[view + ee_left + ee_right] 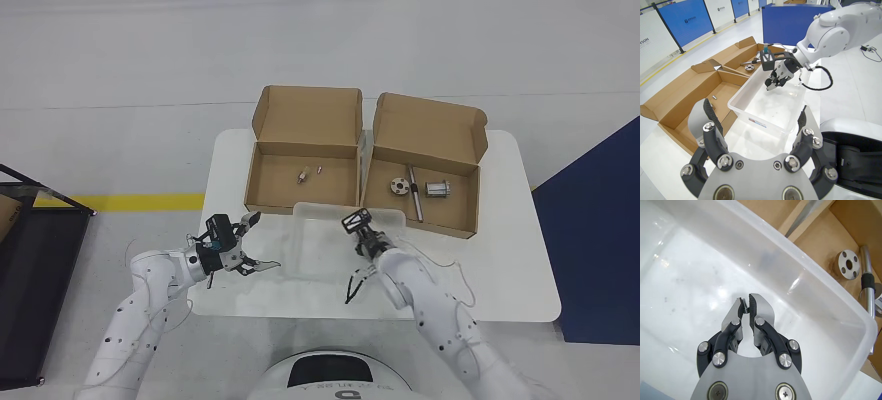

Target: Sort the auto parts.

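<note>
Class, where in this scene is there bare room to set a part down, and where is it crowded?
Free: table right of the right box; left box floor beside two bolts. Crowded: right box, with flange, rod and block.

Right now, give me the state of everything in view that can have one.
Left gripper, open, empty.
Right gripper, shut on screw, over bin.
Screw, gripped, above bin floor.
Bin, upright, no loose parts seen.
Left box, lid open, two small parts inside.
Right box, lid open, flange, rod, block inside.
</note>
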Controlling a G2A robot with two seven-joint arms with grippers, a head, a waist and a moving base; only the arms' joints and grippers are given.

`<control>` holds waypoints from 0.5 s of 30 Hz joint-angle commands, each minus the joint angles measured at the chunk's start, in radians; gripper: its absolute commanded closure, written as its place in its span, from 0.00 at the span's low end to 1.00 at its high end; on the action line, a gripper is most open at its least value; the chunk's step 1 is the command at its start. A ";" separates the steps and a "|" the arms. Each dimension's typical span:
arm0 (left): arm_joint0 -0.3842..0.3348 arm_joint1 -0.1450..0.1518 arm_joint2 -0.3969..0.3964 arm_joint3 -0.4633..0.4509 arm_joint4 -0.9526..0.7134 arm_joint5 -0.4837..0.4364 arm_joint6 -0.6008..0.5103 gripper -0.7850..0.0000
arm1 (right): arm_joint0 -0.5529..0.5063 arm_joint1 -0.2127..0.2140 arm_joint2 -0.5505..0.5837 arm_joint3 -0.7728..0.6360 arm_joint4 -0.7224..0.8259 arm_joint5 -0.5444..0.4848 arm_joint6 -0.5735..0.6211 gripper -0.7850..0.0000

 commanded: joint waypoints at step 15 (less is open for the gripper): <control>0.000 0.000 0.000 0.000 0.000 0.000 0.000 0.00 | -0.252 0.090 0.363 -0.252 0.215 -0.558 -0.381 1.00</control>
